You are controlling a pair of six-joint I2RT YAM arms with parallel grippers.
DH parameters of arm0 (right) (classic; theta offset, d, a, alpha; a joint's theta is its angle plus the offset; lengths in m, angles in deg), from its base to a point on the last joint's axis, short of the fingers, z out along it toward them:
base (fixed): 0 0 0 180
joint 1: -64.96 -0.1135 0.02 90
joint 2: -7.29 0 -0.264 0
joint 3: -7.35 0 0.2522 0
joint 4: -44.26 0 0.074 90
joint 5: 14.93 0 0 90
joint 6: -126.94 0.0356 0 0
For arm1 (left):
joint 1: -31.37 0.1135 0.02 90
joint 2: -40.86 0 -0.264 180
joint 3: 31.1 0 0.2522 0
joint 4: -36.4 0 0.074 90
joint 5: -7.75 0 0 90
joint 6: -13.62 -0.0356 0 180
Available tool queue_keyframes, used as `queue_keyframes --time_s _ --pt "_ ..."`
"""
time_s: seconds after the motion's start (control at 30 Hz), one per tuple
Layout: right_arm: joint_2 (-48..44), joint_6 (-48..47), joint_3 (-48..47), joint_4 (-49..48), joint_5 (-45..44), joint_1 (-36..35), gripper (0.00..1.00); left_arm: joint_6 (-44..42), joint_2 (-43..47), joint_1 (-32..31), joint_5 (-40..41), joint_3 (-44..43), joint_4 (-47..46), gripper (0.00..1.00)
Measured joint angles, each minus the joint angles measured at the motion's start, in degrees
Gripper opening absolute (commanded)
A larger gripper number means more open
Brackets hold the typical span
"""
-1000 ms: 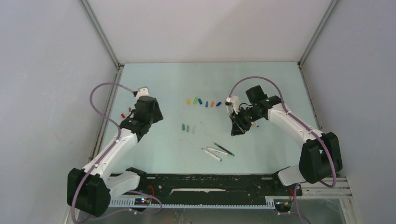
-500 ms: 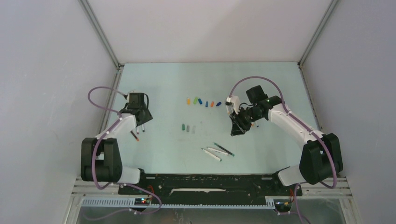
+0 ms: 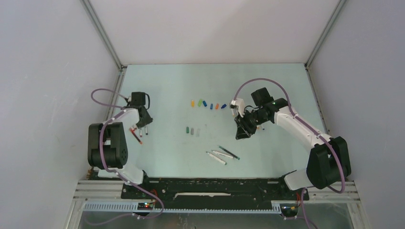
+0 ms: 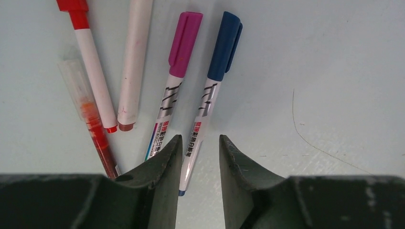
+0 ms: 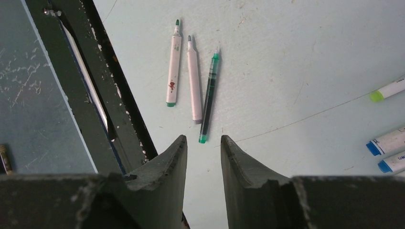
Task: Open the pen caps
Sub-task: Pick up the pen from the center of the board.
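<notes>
table (image 3: 267,81) bears pen caps (image 3: 211,106), capped pens (image 4: 210,90)

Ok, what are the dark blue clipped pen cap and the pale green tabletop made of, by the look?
The dark blue clipped pen cap: probably moulded plastic, smooth satin finish; even colour, clip formed in one piece. The pale green tabletop: a hard matte sheet, painted or laminated, I can't tell which; fine hairline scratches show.

Pale table (image 3: 267,86): cap row (image 3: 204,103) at back, 3 caps (image 3: 191,130) mid, 3 uncapped pens (image 3: 220,154) near front, 5 pens (image 4: 184,43) left.
</notes>
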State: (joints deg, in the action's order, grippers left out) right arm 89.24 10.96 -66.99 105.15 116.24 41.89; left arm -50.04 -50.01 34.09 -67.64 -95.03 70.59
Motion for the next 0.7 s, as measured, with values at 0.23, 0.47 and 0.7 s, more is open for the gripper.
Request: queue_keyframes --time_s 0.23,0.47,0.7 --pt "0.0 0.0 0.0 0.3 0.2 -0.1 0.35 -0.1 -1.7 0.1 -1.0 -0.6 0.8 0.36" --pt "0.0 0.0 0.0 0.3 0.2 -0.1 0.35 0.0 -4.3 0.5 -2.8 -3.0 1.9 0.28" --pt "0.0 -0.1 0.0 0.3 0.3 -0.1 0.35 -0.1 -4.6 0.7 -4.8 -3.4 1.6 0.16"
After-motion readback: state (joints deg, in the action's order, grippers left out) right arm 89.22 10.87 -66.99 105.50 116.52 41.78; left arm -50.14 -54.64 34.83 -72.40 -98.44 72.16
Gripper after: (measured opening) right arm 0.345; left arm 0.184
